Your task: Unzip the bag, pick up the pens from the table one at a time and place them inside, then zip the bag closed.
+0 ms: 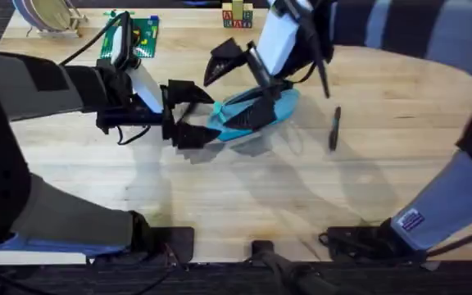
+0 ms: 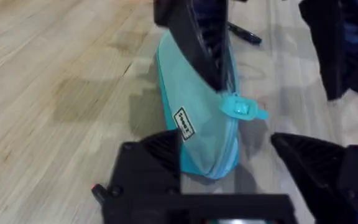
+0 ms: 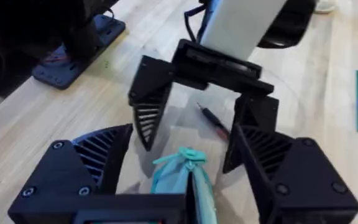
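Observation:
The light blue bag (image 1: 256,115) lies mid-table, between both grippers. My left gripper (image 1: 188,115) is open, and its fingers (image 2: 148,165) straddle the bag's near end (image 2: 197,130). The teal pull tab (image 2: 242,109) sits close to that end. My right gripper (image 1: 242,84) is open over the bag, one black finger (image 2: 197,43) hovering above its top. From the right wrist, the bag's end (image 3: 182,171) shows between my right gripper's fingers (image 3: 86,168). One dark pen (image 1: 334,129) lies on the table (image 1: 367,180) right of the bag. Another pen (image 3: 213,118) lies under the left gripper.
A green board (image 1: 133,37) with small pieces and a rack of plates (image 1: 43,16) stand at the back left. Wooden letter blocks (image 1: 236,16) sit at the back centre. The arms' bases and cables (image 1: 359,239) line the front edge.

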